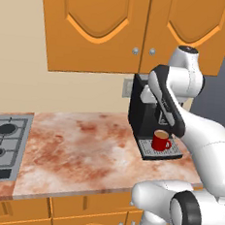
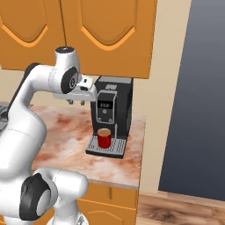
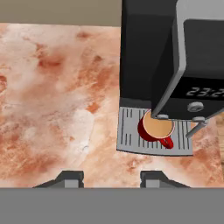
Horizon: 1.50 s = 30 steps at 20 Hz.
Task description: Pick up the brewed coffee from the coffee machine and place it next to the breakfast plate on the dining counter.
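Hand view: jaws open, hovering above red mug (image 3: 154,129) on drip tray (image 3: 127,140).

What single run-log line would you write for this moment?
stage: approach | red mug: on coffee machine drip tray, coffee inside | gripper: above counter, jaws apart, holding nothing

The arm hid part of the coffee machine (image 1: 142,115) at right of center; the stove (image 1: 1,145) was cut off at the left edge.
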### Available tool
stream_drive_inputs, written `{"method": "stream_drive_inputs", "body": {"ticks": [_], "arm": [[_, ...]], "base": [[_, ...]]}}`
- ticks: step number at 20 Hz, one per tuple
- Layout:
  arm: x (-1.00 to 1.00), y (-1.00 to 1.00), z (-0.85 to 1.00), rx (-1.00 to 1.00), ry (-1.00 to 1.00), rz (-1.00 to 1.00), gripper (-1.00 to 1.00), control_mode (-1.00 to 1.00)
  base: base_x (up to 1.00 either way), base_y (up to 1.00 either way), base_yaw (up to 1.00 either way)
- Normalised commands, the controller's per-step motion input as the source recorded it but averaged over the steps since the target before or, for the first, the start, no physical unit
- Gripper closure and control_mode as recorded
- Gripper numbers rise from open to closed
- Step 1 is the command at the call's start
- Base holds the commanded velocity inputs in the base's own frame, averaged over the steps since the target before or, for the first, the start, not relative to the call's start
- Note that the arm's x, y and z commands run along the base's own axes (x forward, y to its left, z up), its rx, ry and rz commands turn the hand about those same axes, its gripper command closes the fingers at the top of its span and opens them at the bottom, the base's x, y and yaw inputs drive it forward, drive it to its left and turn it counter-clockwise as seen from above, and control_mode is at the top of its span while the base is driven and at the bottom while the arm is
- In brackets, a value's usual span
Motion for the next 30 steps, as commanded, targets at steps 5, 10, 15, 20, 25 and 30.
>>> {"method": "stream_drive_inputs", "body": {"ticks": [5,10,15,20,25,30], "arm": [[-0.15,-0.02,-0.05,0.00,-0.15,0.06,-1.00,-1.00],[-0.29,-0.21,-0.43,0.05,-0.31,0.09,-1.00,-1.00],[-0.17,-0.35,-0.44,0.08,-0.28,0.15,-1.00,-1.00],[-0.05,-0.70,-0.50,0.12,-0.27,0.16,-1.00,-1.00],[0.00,-0.68,-0.47,0.13,-0.21,0.15,-1.00,-1.00],[0.07,-0.54,-0.44,0.09,-0.15,0.15,-1.00,-1.00]], "base": [[0.00,0.00,0.00],[0.00,0.00,0.00],[0.00,0.00,0.00],[0.00,0.00,0.00],[0.00,0.00,0.00],[0.00,0.00,0.00]]}}
